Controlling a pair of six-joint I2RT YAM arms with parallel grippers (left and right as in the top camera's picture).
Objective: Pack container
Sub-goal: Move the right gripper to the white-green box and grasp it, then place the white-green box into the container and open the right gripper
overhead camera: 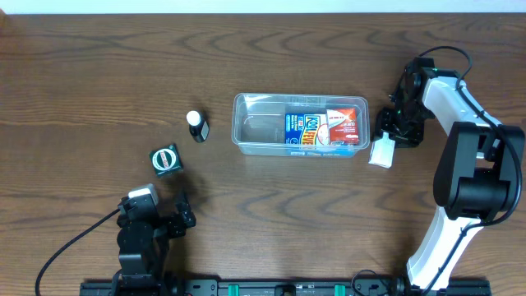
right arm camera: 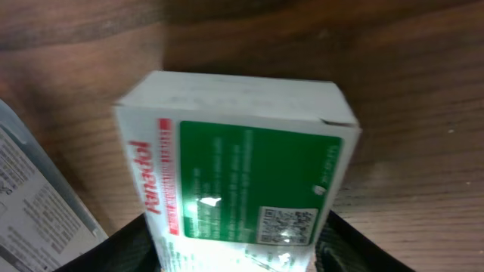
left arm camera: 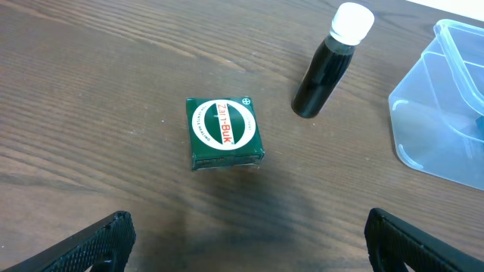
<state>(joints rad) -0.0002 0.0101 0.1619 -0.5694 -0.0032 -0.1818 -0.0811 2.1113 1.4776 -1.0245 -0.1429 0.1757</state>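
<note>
The clear plastic container [overhead camera: 246,131] sits mid-table with a blue carton [overhead camera: 302,130] and a red-white box [overhead camera: 343,126] inside; its corner shows in the left wrist view [left arm camera: 446,113]. My right gripper [overhead camera: 388,136] is closing on a white-and-green Panadol box [right arm camera: 238,159], just right of the container [right arm camera: 30,196]. My left gripper [left arm camera: 246,242] is open and empty near the front left, in front of a small green box [left arm camera: 224,132] and a dark bottle with a white cap [left arm camera: 325,68].
In the overhead view the green box [overhead camera: 165,159] and the bottle [overhead camera: 196,126] lie left of the container. The right arm [overhead camera: 460,164] curves along the right side. The left arm [overhead camera: 140,234] sits near the front edge.
</note>
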